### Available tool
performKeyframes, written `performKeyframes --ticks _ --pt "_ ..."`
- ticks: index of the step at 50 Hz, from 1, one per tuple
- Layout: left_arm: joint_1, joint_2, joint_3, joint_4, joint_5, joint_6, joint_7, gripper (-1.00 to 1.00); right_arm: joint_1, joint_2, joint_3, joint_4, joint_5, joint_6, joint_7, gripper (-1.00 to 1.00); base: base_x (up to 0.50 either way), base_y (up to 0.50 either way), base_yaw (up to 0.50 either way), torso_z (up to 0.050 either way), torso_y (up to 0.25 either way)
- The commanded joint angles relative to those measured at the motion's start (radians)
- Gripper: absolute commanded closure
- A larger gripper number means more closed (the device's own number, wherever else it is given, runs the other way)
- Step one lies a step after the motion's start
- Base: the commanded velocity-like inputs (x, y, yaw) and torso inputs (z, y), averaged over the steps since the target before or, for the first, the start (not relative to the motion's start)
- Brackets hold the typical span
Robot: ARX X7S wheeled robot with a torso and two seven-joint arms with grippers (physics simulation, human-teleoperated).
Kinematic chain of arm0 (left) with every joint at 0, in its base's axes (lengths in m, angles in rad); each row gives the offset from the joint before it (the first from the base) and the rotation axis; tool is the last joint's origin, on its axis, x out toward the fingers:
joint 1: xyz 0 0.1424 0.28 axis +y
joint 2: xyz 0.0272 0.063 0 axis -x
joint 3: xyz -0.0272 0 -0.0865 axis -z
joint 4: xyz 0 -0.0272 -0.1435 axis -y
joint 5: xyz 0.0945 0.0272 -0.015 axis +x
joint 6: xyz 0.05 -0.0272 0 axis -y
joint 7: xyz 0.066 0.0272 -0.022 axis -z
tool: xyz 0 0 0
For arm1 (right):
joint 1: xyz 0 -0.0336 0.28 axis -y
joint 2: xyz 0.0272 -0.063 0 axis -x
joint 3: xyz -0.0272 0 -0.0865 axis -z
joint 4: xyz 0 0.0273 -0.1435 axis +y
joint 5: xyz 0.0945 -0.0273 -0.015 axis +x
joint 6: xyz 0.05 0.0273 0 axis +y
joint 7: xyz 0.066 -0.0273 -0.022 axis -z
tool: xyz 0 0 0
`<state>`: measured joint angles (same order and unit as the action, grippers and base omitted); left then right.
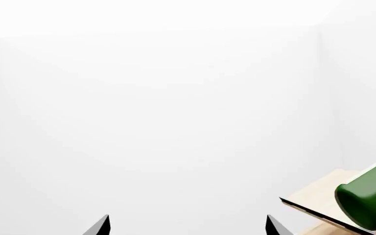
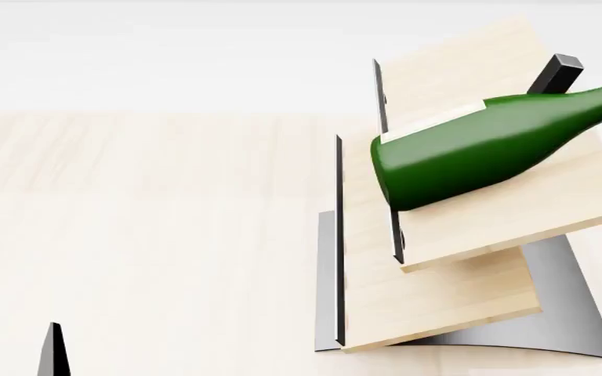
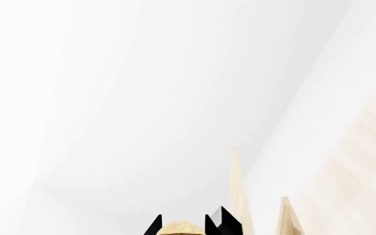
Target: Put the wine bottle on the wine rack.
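Observation:
The dark green wine bottle lies on its side across the upper board of the wine rack, base toward the rack's dark metal edge, neck running off the head view's right edge. The rack's black peg stands just behind the bottle. In the right wrist view my right gripper is shut around the bottle's tan cork top. My left gripper is open and empty; the bottle's base and a rack board show off to its side.
The rack stands on a curved grey metal base on a light wood tabletop. One left fingertip shows at the head view's lower left. Pale wood edges show beside the right fingers. White walls lie behind.

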<state>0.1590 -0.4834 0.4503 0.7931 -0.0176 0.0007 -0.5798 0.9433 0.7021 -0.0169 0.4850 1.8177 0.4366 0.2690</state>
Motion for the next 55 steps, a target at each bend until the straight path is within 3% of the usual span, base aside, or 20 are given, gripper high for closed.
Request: performKeyframes --ticks 1,4,5,42,55 --pt "-0.001 -0.001 0.002 0.0 0.0 -0.001 -0.002 -1.0 -0.005 0.0 0.01 -0.014 -0.015 -0.003 -0.017 1.0 0.0 0.0 0.0 0.0 0.0" --pt "0.0 -0.002 0.002 0.001 0.0 -0.001 -0.002 -1.0 -0.001 -0.001 0.007 -0.006 -0.008 0.008 -0.021 1.0 0.0 0.0 0.0 0.0 0.0" --pt "0.0 -0.002 0.003 0.001 0.0 -0.001 -0.002 -1.0 0.0 0.0 0.006 -0.005 -0.008 0.009 -0.022 -1.0 0.0 0.0 0.0 0.0 0.0" --pt "-0.002 -0.007 0.01 -0.001 0.001 0.001 -0.008 -1.0 -0.086 0.041 0.074 -0.061 0.021 -0.016 -0.017 -1.0 0.0 0.0 0.0 0.0 0.0" --pt "-0.004 -0.008 0.012 0.0 0.002 0.0 -0.011 -1.0 -0.209 0.06 0.143 -0.189 -0.009 -0.097 0.003 -1.0 0.0 0.0 0.0 0.0 0.0"
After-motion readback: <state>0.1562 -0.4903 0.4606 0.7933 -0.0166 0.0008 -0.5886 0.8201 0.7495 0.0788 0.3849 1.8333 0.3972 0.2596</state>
